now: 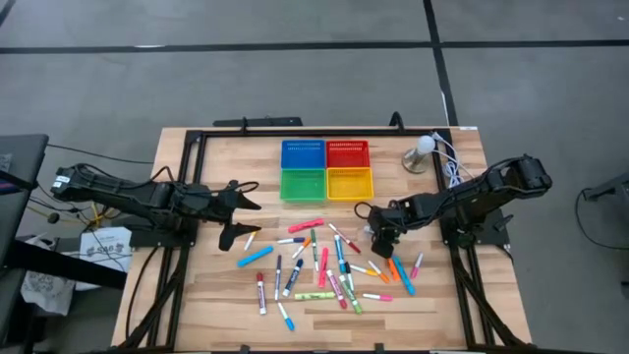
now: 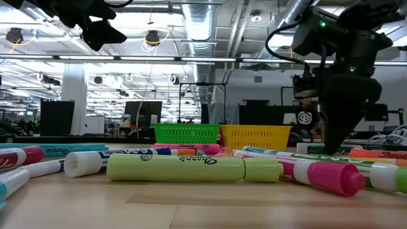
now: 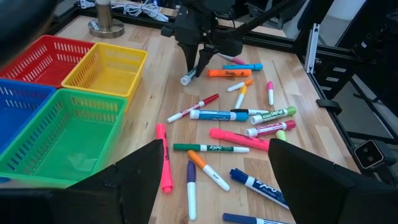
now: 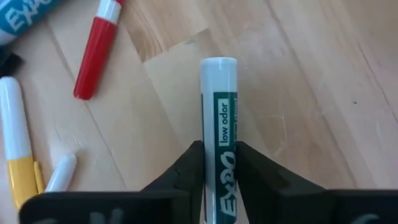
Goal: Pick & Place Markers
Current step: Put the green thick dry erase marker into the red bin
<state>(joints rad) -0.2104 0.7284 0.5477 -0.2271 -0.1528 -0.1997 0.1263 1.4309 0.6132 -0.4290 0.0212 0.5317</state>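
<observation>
Right jaws pinch white marker (image 4: 219,118) between them.

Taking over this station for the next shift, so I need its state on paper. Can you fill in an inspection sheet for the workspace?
Surface: wooden table, dark frame around it.
Job's things: markers scattered loose over the middle of the table; none seen in the trays.
Clutter: blue tray, red tray, green tray and yellow tray in a square block; metal stand with a round head beside them.
Hands: left hand open, above the table, holding nothing; right hand down at the table, fingers pressed on both sides of a white marker.
Cables: white cables at the stand.
Surroundings: grey floor; large hall with ceiling lights behind.
</observation>
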